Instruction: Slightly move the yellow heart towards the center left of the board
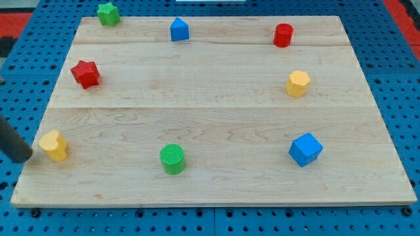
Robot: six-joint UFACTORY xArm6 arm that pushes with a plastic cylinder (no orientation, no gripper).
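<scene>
The rod is cut off by the view's left edge, so only its lower part shows, ending at my tip (26,156), at 9 o'clock from the yellow heart (54,145). The gap between them is too small to tell whether they touch.

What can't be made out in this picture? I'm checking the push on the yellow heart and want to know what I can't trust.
- My tip: the camera view shows the rod entering from the view's left edge, which cuts off its upper part.
- Contact: the tip sits just to the view's left of the yellow heart; touching or a hair apart cannot be told.
- Green star: at the board's top-left corner, almost at the picture's top edge.
</scene>
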